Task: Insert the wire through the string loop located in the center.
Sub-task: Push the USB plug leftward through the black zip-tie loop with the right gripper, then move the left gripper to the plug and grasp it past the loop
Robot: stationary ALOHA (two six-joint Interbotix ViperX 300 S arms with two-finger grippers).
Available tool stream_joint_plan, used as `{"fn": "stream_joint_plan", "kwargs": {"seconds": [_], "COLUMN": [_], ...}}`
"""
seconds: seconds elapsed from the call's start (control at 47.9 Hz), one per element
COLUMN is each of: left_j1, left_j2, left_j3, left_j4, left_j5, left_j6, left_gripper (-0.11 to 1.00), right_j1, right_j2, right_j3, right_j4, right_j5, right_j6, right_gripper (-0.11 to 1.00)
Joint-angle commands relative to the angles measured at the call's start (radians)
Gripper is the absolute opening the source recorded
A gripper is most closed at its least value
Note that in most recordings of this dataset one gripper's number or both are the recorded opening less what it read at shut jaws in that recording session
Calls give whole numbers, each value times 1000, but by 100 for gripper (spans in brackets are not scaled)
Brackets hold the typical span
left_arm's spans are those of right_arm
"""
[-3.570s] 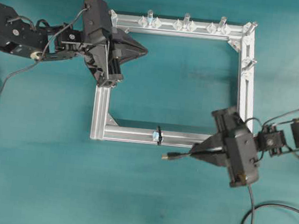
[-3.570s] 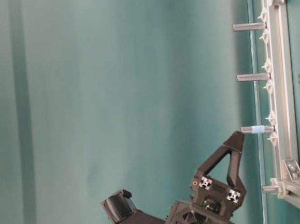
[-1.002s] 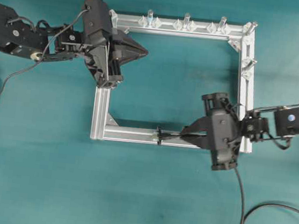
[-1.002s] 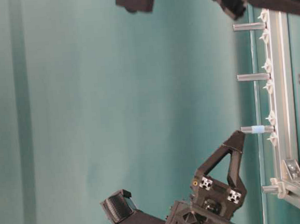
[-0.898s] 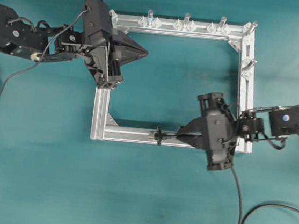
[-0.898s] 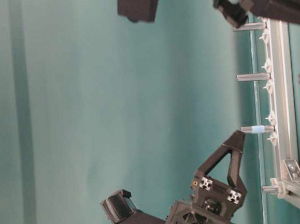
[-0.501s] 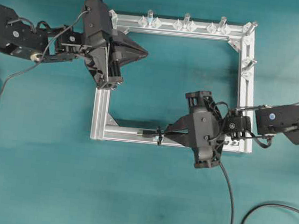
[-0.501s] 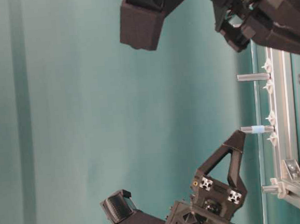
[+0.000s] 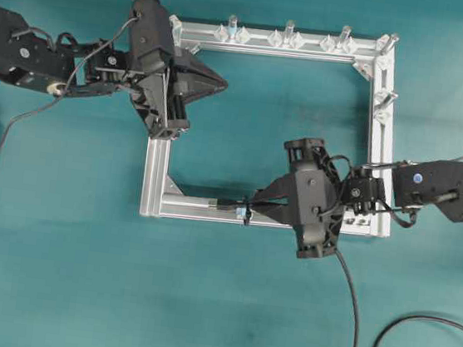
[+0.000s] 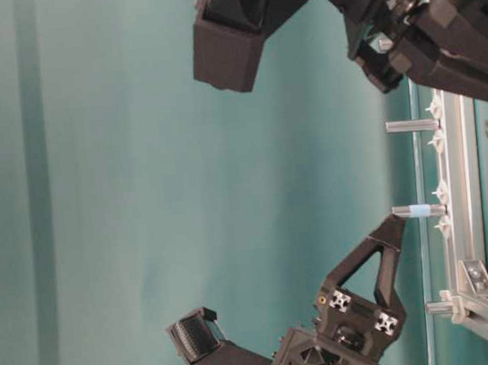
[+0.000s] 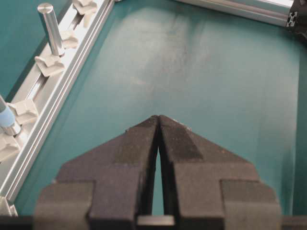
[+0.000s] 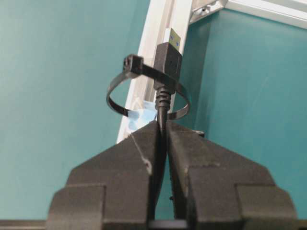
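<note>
Wire [image 12: 162, 103], thin, black and round, ends in a small rectangular plug with a yellowish metal tip, and that plug sits inside the string loop [image 12: 144, 93], a thin black ring standing upright on the near bar of the silver frame [image 9: 194, 209], about midway along it. The right gripper [image 12: 162, 132] clamps the cable just behind the plug's ribbed collar, its jaws pressed together on it. A bit of blue tape shows on the bar beneath the loop. In the overhead view the cable lies along the near bar, plug pointing left, and its slack trails off over the teal table [image 9: 76, 290] to the near right. The left gripper [image 11: 158, 123], shut on nothing, hovers inside the frame's far left corner, near the upright pegs [image 9: 289, 31].
</note>
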Motion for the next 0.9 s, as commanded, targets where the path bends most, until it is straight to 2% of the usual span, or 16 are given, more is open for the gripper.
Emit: {"fn": "stream_joint_plan", "kwargs": {"seconds": [0.0, 0.376, 0.71, 0.772, 0.877], "left_j1": [-3, -14, -95, -120, -166], "left_j2": [-25, -25, -25, -26, -26], "left_j3": [-8, -8, -15, -17, -25], "left_j4": [5, 6, 8, 8, 8], "left_j5": [-3, -3, 46, 67, 118], "left_j6": [-6, -6, -3, -2, -2], "left_gripper": [0, 0, 1, 10, 39], "right_j1": [-5, -5, -6, -6, -6], "right_j2": [-9, -3, -3, -3, -3], "right_j3": [-21, -26, -21, -20, -20], "right_j4": [3, 3, 3, 3, 3], "right_j5": [-6, -5, -6, -8, -11], "right_j6": [2, 0, 0, 0, 0], "right_gripper": [7, 7, 7, 7, 7]}}
